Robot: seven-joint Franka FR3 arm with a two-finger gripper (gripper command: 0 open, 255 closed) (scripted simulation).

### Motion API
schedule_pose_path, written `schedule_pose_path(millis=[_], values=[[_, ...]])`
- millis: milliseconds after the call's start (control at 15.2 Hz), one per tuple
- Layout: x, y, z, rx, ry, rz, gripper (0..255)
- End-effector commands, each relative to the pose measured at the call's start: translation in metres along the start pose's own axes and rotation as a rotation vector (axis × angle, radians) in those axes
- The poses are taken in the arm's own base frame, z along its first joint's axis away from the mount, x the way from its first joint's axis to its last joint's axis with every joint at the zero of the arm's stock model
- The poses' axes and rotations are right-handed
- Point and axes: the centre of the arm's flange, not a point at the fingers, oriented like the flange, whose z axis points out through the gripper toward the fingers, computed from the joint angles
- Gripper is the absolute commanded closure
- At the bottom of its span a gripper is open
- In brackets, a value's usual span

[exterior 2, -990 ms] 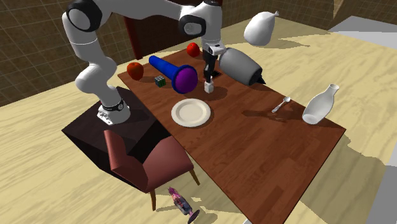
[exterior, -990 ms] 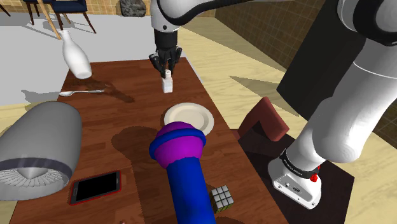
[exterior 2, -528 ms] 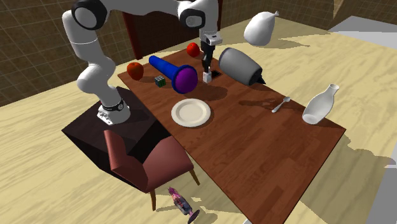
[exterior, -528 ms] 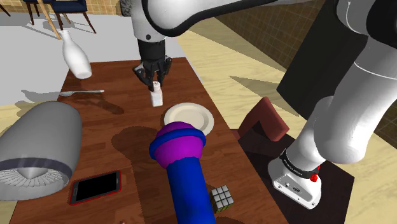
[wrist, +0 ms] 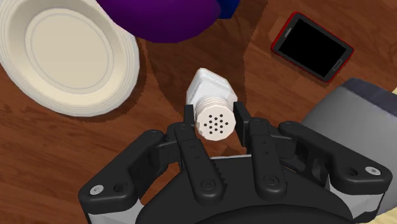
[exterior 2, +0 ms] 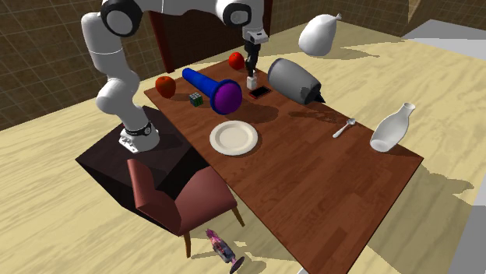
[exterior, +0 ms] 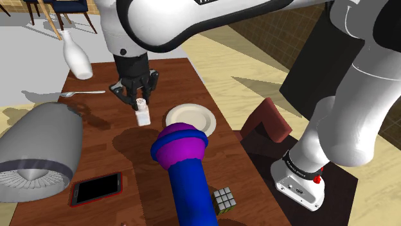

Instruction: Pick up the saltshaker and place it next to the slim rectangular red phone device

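Roughly, from the shoulder view's left, a big grey cylinder (exterior: 35, 151) lay on the brown wooden table (exterior: 135, 205). A white bottle (exterior: 74, 54) and a spoon (exterior: 82, 94) sat beyond it. The slim red phone (exterior: 96, 189) lay screen up just beside the cylinder's near end. Further right, the black gripper (exterior: 139, 103) hung over the middle of the table, pointing down, with its fingers clenched on the cap of the white saltshaker (exterior: 142, 116). I could not tell whether the shaker's base touched the wood. It stood upright, well apart from the phone, between the grey cylinder and a white plate (exterior: 191, 119). A blue tube with a purple end (exterior: 183, 173) lay nearer the camera. A Rubik's cube (exterior: 223, 199) sat by the tube's right side, and a red chair (exterior: 270, 122) stood past the table's edge.

In the wrist view the fingers (wrist: 189, 121) pinched the perforated cap, with the saltshaker (wrist: 210, 89) between the plate (wrist: 38, 89) and the phone (wrist: 312, 46).
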Motion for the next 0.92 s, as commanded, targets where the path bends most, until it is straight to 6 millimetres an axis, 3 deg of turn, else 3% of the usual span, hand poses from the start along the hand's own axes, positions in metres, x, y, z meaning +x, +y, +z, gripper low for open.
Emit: schedule_pose_path(millis=[0,858], values=[[-0.012,-0.025,-0.001,0.000,0.000,0.001,255],[-0.078,-0.184,-0.004,0.000,0.000,0.001,255]])
